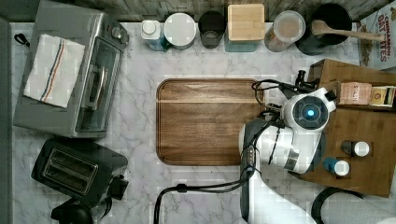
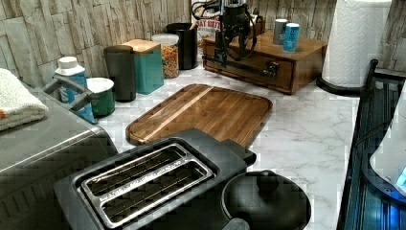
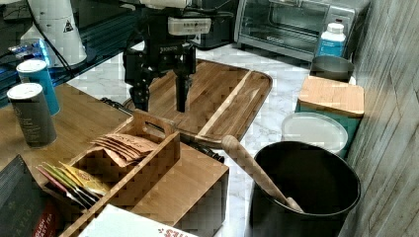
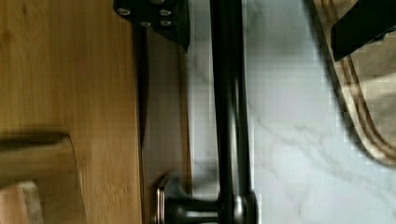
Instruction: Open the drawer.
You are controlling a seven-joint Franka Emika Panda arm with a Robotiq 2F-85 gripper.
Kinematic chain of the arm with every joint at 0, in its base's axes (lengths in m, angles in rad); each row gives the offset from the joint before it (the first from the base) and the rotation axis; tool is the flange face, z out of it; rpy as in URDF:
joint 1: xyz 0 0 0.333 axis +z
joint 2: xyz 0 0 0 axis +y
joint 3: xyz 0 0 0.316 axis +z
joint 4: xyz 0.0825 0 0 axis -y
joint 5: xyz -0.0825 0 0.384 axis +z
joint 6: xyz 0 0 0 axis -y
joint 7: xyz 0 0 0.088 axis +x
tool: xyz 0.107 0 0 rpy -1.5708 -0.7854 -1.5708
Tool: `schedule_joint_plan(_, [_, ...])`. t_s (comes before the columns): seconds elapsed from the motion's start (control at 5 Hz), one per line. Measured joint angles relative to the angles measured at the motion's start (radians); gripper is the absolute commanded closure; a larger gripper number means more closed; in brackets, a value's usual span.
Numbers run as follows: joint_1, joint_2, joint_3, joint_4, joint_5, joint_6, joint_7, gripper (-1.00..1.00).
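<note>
Toward the upper middle of the left view, my pincer hangs spread wide, empty, straddling the black bar handle of the drawer. That drawer looks at most barely cracked, so closing on the handle and pulling remain.

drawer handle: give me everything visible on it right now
The handle is a long black metal bar, glossy, running across the front of the brown wooden drawer. It stands off the front on short posts; one post shows in the wrist view. The gripper hangs open above it, one finger on the drawer side, the other on the cutting board side. Neither finger touches the bar. The drawer looks shut or nearly so.
</note>
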Motion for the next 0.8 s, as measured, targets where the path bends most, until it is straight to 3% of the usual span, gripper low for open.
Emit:
schedule_joint_plan(0.4, [0.000, 0.110, 0.001, 0.002, 0.039, 0.063, -0.001, -1.00])
schedule_joint_plan(0.8, [0.007, 0.129, -0.010, 0.004, 0.039, 0.052, 0.004, -1.00])
